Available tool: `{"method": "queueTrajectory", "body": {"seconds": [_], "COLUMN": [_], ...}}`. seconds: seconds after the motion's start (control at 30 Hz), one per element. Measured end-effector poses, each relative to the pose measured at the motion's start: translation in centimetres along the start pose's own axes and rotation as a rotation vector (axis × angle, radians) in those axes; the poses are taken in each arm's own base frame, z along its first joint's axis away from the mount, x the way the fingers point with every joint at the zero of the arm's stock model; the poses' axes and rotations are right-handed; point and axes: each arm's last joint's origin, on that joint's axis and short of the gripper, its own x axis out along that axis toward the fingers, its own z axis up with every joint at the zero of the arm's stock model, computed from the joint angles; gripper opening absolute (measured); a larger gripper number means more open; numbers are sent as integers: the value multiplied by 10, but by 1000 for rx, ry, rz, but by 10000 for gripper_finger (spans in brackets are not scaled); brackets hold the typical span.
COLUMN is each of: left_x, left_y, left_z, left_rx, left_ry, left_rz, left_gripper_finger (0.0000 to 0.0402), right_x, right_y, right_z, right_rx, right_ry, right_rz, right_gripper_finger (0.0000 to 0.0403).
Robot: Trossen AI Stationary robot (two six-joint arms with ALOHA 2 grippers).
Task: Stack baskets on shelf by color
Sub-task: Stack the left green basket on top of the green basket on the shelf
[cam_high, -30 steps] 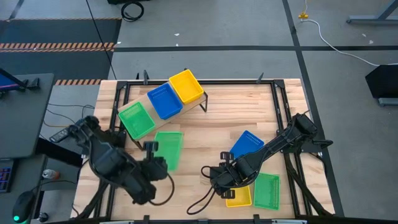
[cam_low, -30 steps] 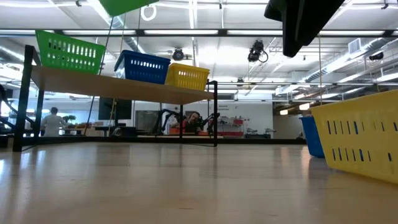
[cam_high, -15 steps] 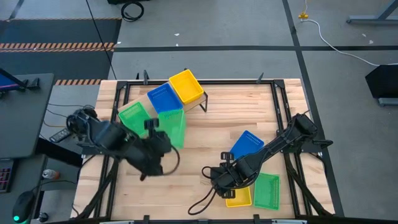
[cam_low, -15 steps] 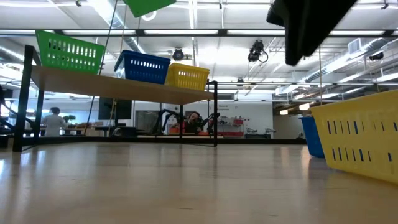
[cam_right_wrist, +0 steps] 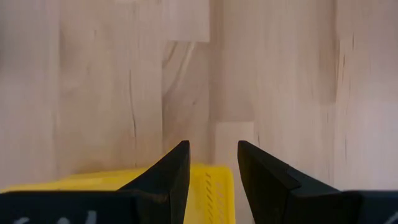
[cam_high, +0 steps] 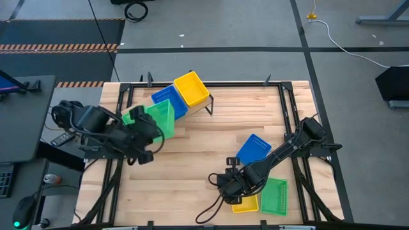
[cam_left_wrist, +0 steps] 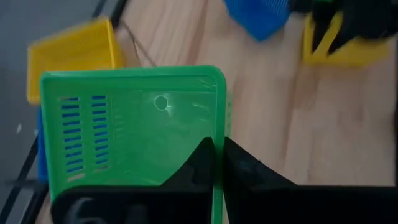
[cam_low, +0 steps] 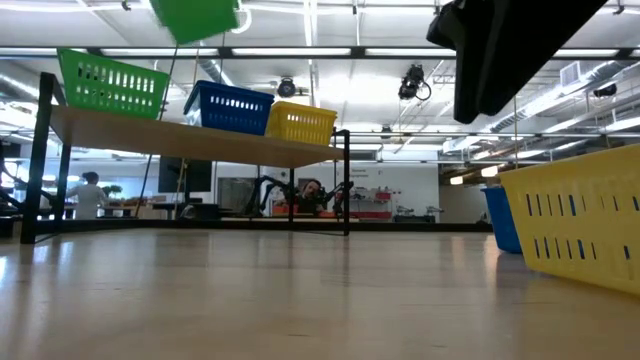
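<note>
My left gripper (cam_left_wrist: 214, 163) is shut on a green basket (cam_high: 160, 118), carried in the air by the shelf's left end; the low view shows this basket (cam_low: 196, 16) above the shelf (cam_low: 200, 140). On the shelf plank stand a green basket (cam_high: 133, 119), a blue basket (cam_high: 169, 97) and a yellow basket (cam_high: 192, 88), each on its base. My right gripper (cam_right_wrist: 213, 158) is open and hovers over the edge of a yellow basket (cam_right_wrist: 205, 180) that rests on the table near its near edge. A blue basket (cam_high: 254, 149) and a green basket (cam_high: 275, 195) lie near it. My left gripper pinches one side wall of the green basket at its rim (cam_left_wrist: 218, 134), with one finger (cam_left_wrist: 200, 163) inside the basket and the other (cam_left_wrist: 241, 167) outside. The basket is lifted clear and sits tilted in the hold, above the shelf.
The shelf's thin black legs (cam_low: 346, 185) stand on the far left part of the slatted tabletop (cam_high: 243, 115). A dark cable loop (cam_high: 208, 207) lies by the right arm. People show in the room beyond the table (cam_low: 80, 195). Bare wood spans the table's middle.
My left gripper has carried the green basket from the table's near-left part toward the far edge and the left, up to the shelf's green basket. The basket has turned about on the way. My right arm has kept almost still.
</note>
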Motion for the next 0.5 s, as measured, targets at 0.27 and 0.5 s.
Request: {"method": "queueTrajectory", "body": {"seconds": [0.27,0.5], "left_x": [5,2], "left_y": [29,42], "left_z": [-44,-64], "left_rx": [-109,-207], "left_ry": [69,72], "left_rz": [28,24], "left_gripper_finger": [15,15], "right_x": [0,0], "right_y": [1,0], "right_z": [2,3], "right_rx": [-8,-5], "right_ry": [-22,-26], "right_rz": [4,6], "right_gripper_finger": [141,140]}}
